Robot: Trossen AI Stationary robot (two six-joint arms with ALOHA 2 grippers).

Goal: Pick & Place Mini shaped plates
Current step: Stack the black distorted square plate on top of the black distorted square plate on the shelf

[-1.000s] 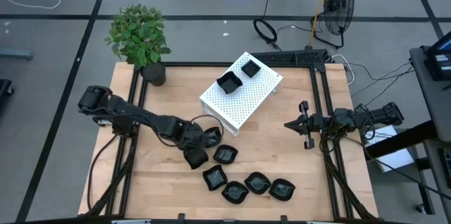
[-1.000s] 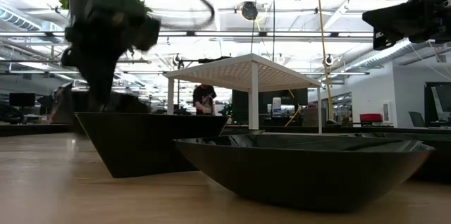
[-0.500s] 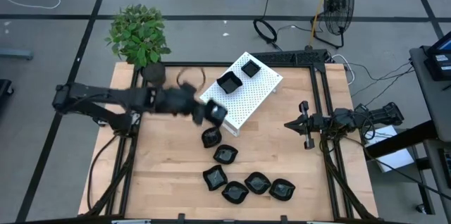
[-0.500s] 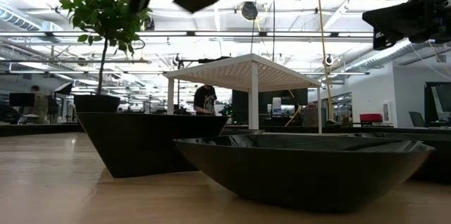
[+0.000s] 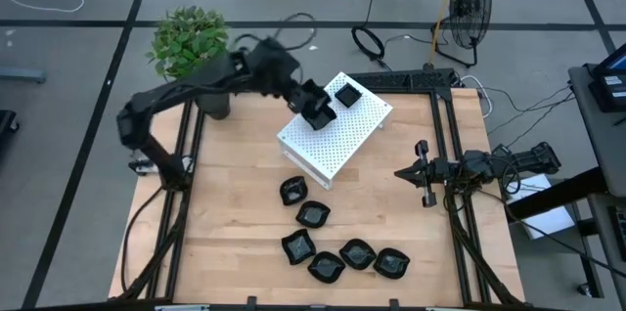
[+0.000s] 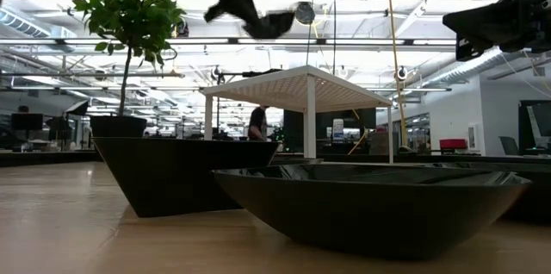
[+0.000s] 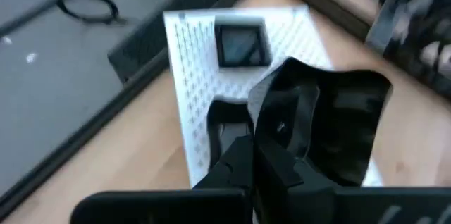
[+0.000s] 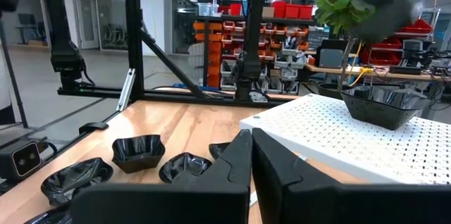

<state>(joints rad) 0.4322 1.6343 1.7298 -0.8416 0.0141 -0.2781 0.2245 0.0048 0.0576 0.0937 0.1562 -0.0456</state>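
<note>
My left gripper [image 5: 305, 103] hangs over the white perforated box [image 5: 337, 140], shut on a small glossy black wavy-rimmed plate [image 7: 331, 125] that also shows high in the low view [image 6: 274, 24]. Two more black plates sit on the box top: one in the open [image 7: 242, 44], one partly hidden under the held plate [image 7: 224, 122]. Several wavy-rimmed black plates [image 5: 313, 215] rest on the wooden table nearer the near edge. My right gripper [image 5: 401, 172] waits shut at the table's right side, touching nothing. My left gripper pinches the held plate by one side wall at its rim [image 7: 262, 115], between the two fingers [image 7: 236, 160]. The plate is lifted clear, tilted, above the box top. Which finger is inside the plate cannot be told.
A potted plant [image 5: 193, 52] stands at the far left corner of the table. Black frame rails [image 5: 445, 135] run along the table's sides. Bare wood lies left of the plates [image 5: 225, 223] and between the box and my right gripper [image 5: 381, 184].
My left gripper has risen from the table beside the group of plates, carrying a black plate with it. It swung up and toward the far edge and now stands over the white box. The plate is lifted clear and has tipped on the way.
</note>
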